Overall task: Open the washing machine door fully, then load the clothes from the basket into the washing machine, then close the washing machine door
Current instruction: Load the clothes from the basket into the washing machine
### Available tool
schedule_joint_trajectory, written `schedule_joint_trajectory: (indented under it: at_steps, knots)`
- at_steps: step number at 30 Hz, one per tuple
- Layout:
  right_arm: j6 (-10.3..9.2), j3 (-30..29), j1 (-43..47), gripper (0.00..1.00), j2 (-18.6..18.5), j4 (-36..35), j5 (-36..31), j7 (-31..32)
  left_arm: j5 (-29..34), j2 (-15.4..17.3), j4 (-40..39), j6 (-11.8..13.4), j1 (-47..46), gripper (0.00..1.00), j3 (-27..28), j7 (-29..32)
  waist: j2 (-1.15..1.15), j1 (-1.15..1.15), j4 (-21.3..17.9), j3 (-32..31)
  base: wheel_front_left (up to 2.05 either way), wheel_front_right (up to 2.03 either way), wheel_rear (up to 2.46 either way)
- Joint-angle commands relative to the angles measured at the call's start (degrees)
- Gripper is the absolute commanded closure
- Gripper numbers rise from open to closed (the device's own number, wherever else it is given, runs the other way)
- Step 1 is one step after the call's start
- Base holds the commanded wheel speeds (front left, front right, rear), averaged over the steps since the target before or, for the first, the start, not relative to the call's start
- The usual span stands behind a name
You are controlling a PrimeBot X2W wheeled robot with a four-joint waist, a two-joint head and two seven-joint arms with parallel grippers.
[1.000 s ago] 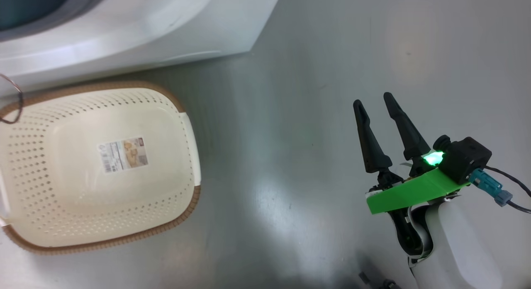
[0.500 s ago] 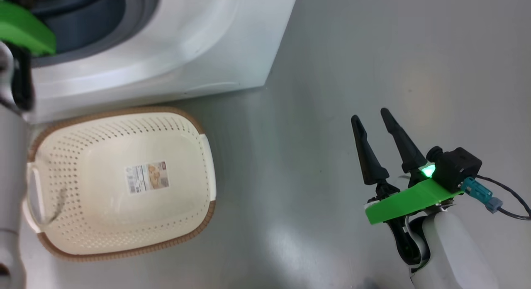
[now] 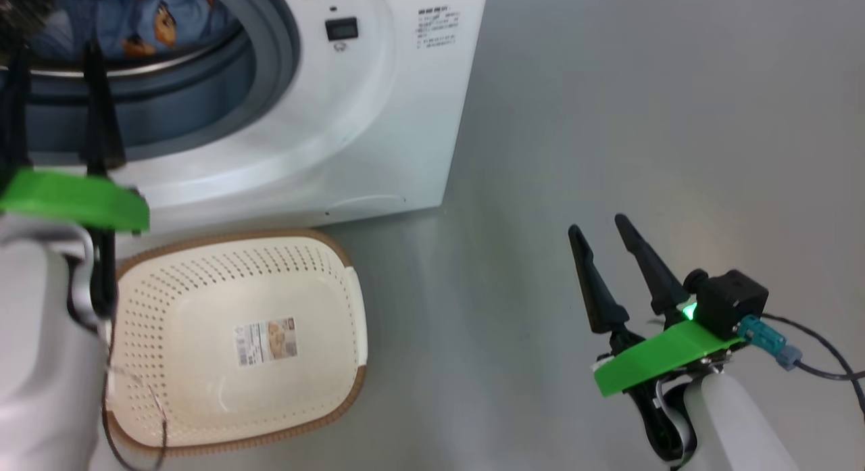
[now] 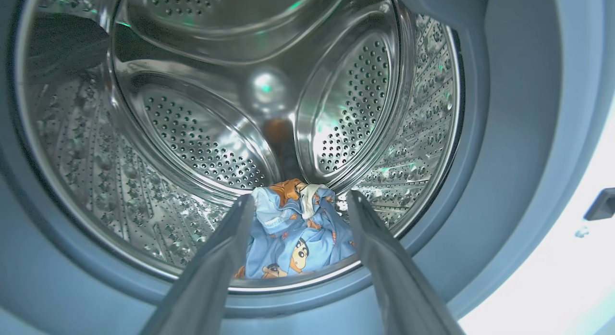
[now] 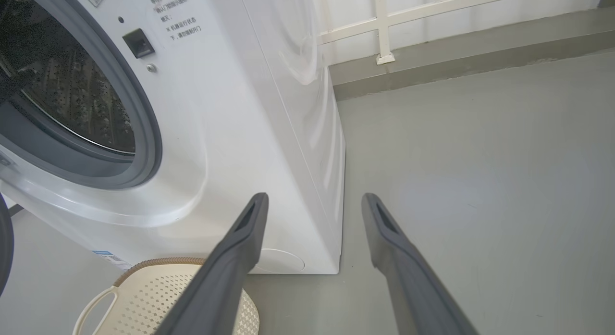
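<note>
Left wrist view: the clothes (image 4: 293, 239) lie in the drum (image 4: 192, 133), beyond and between the spread, empty left fingers (image 4: 211, 277).

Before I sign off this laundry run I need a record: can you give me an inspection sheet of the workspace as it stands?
surface: smooth grey floor, glossy.
washing machine: white front-loader, mouth open.
clothes: blue cartoon-print bundle at the front of the drum.
basket: empty, on the floor before the machine.
clutter: nothing seen.
grippers: left gripper open at the drum mouth, holding nothing; right gripper open above the floor, holding nothing.
cables: dark cable off the right wrist; thin wire looping over the basket.
surroundings: white railing along the far wall.
</note>
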Motion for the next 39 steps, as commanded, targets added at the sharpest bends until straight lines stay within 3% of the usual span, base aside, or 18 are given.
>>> schedule_joint_trajectory:
  at_steps: [1, 13, 25, 39]
  knots:
    - [0.36, 1.5, 1.93, 0.0, 0.36, -0.79, -0.48, -0.68, 0.58, 2.09, -3.92, 0.97, 3.32, 0.0, 2.98, -0.28, 0.0, 0.0, 0.28, -3.01, 0.0, 0.0, 0.0]
    - [0.36, 2.26, 4.09, 0.0, 0.36, 0.05, -1.42, -0.68, 5.41, -3.24, -19.25, 3.35, 24.91, 0.0, 10.7, -0.28, 0.0, 0.0, 0.34, -9.66, 0.0, 0.0, 0.0]
    - [0.36, 1.34, 7.1, 0.0, 0.36, -0.53, -2.03, -0.68, 9.41, -9.81, -25.92, 1.86, 40.02, 0.0, 14.82, -0.28, 0.0, 0.0, 1.68, -15.63, 0.0, 0.0, 0.0]
    - [0.36, 1.56, 9.09, 0.0, 0.36, -0.43, -4.05, -0.68, 13.01, -12.94, -31.05, 1.0, 50.76, 0.0, 16.52, -0.28, 0.0, 0.0, 2.25, -19.7, 0.0, 0.0, 0.0]
